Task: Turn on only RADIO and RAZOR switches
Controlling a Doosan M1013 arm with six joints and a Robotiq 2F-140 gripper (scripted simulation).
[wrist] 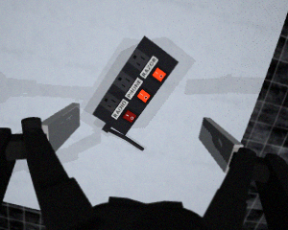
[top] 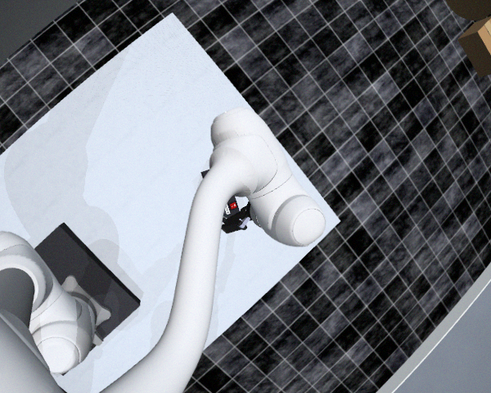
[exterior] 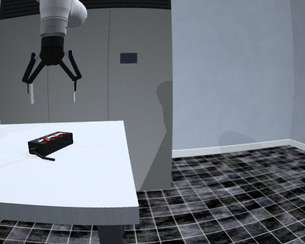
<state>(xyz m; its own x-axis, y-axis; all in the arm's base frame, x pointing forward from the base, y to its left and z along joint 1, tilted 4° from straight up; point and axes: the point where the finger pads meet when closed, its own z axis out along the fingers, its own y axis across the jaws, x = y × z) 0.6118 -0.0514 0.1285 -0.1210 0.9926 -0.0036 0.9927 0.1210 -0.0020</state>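
Note:
A black power strip (wrist: 116,82) (exterior: 56,143) (top: 235,209) lies flat on the white table (wrist: 62,43) (exterior: 94,170) (top: 131,118), top side up, with a short cable stub at its RADIO end. It has three labelled outlets, each with a switch. The RAZOR switch (wrist: 158,75) and the PHONE switch (wrist: 143,96) glow bright orange. The RADIO switch (wrist: 130,116) is a darker red. My gripper (exterior: 53,99) (wrist: 141,121) is open wide and empty, hanging high above the strip, fingers pointing down. In the overhead view the arm hides most of the strip.
The strip lies near the table's right edge (exterior: 126,157), with tiled floor (exterior: 226,189) beyond. The arm's dark base plate (top: 68,249) sits at the table's other end. A grey cabinet (exterior: 136,104) stands behind the table. Cardboard boxes (top: 487,42) stand far off.

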